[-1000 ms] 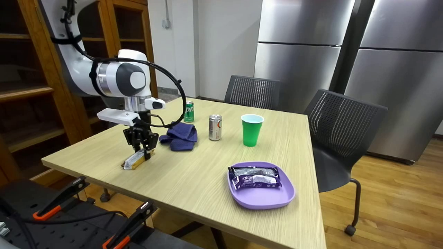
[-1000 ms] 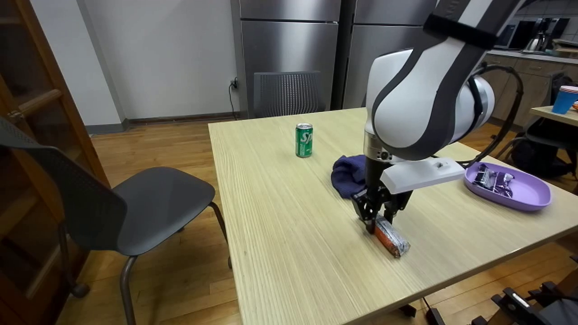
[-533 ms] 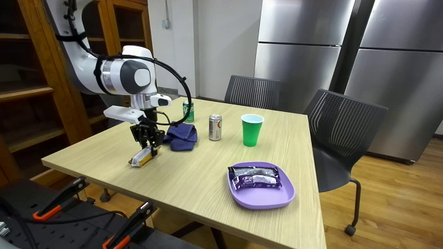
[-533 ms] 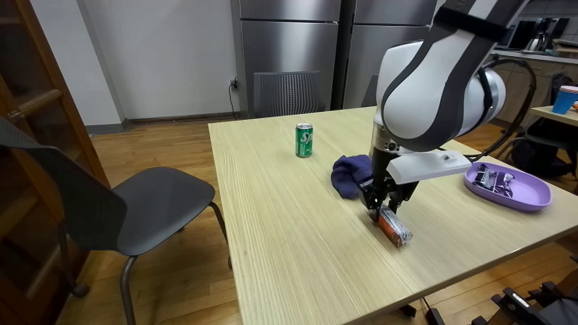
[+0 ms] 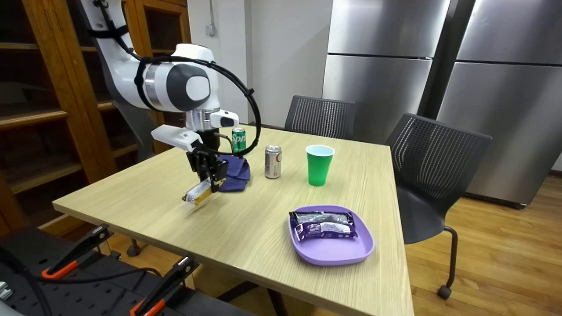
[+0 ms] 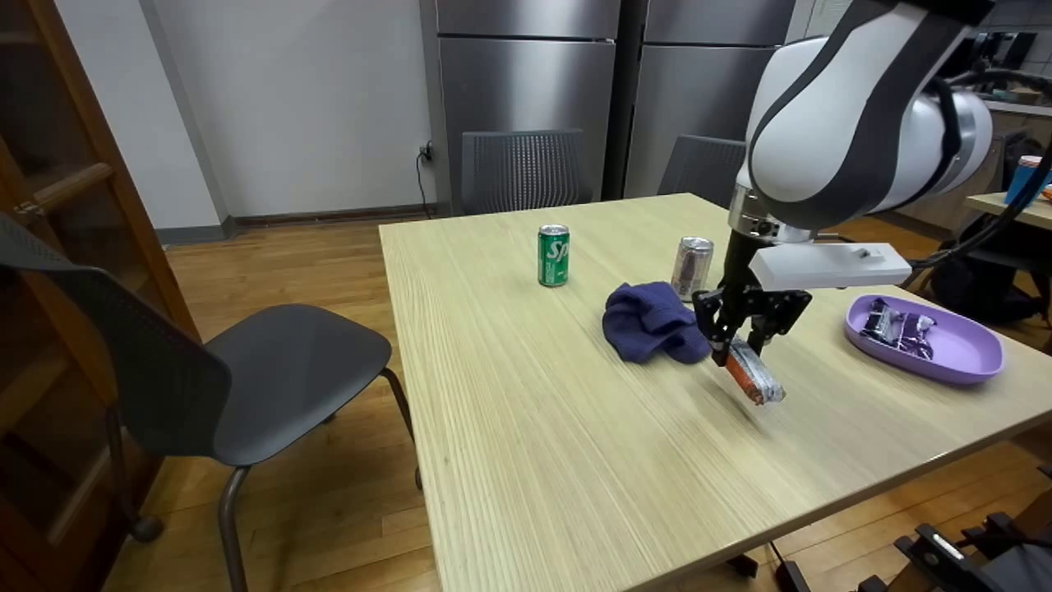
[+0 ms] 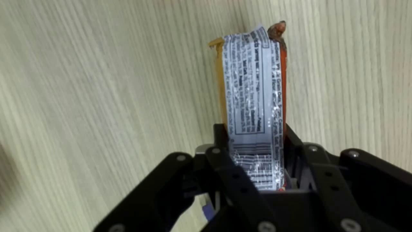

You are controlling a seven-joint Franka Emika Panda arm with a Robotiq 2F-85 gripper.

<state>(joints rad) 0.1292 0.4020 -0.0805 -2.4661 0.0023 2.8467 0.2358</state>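
Observation:
My gripper [image 5: 210, 182] is shut on a wrapped snack bar [image 5: 197, 193] with a silvery label side and yellow and orange edges. The bar [image 6: 756, 376] is held slightly above the table, its outer end tilted down, with a shadow beneath. In the wrist view the fingers [image 7: 220, 133] press both long sides of the bar [image 7: 252, 87], whose far half sticks out. A crumpled navy cloth [image 6: 653, 321] lies close beside the gripper [image 6: 737, 349]. A silver can [image 5: 273, 161] stands just beyond the cloth.
A purple plate [image 5: 333, 253] holds dark purple wrapped bars [image 5: 326, 230] near the table's edge. A green cup [image 5: 319, 166] and a green can [image 6: 553, 255] stand upright on the table [image 6: 526, 460]. Chairs [image 5: 437, 166] stand around it. Clamps [image 5: 164, 281] sit by the near side.
The gripper has moved with the bar toward the cloth and the plate's side, and has risen. The bar has lifted off the table. The silver can now shows in both exterior views.

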